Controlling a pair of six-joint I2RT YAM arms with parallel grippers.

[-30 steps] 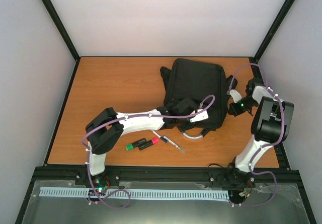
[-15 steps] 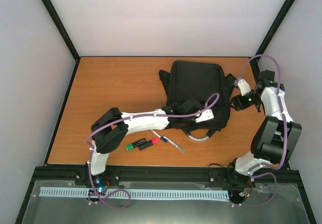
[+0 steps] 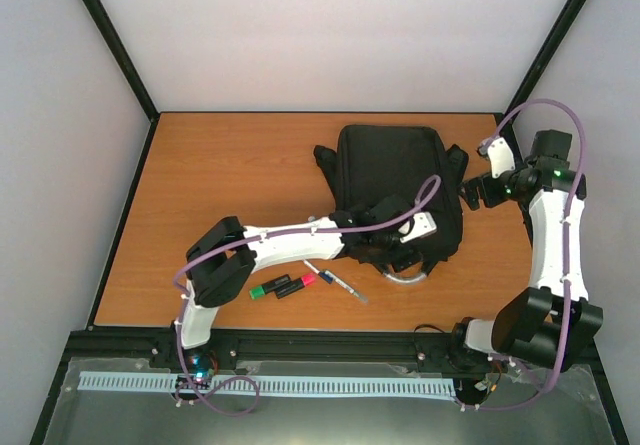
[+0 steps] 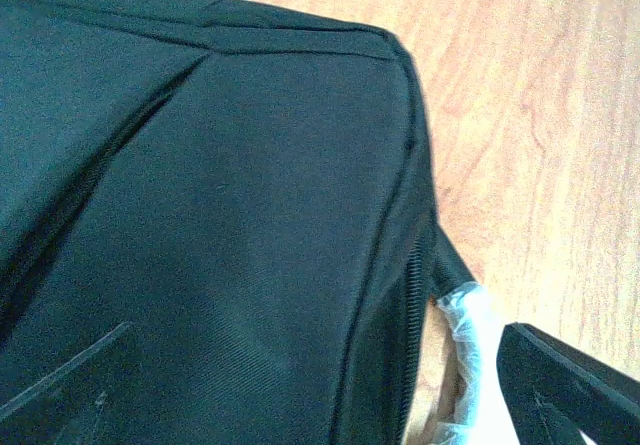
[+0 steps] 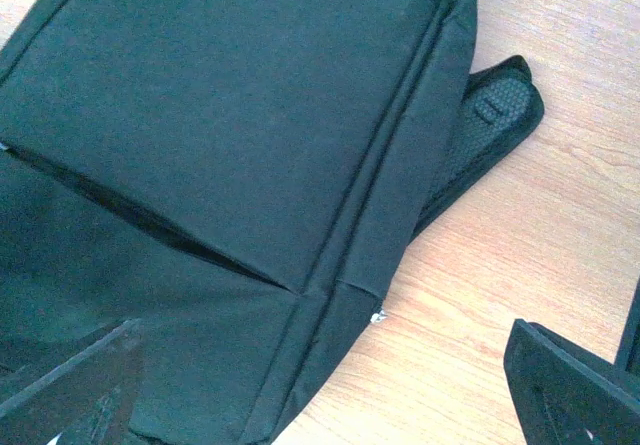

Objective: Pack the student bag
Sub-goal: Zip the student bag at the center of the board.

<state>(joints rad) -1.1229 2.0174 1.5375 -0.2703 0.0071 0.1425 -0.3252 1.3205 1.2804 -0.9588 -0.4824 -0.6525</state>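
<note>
Worktop (image 3: 230, 175): orange-brown wood grain, black edging. Near its front edge, four writing items:
- green highlighter (image 3: 264, 288), black body, green cap to the left.
- pink highlighter (image 3: 297, 284), black body, pink cap to the right; side by side with the green one, touching or nearly so.
- two pens, pale barrels, one with a blue end, lying diagonally just right of the pink cap.

Pale blue slotted strip (image 3: 270, 386) runs along the grey ledge below the worktop. White walls, black corner posts.
</note>
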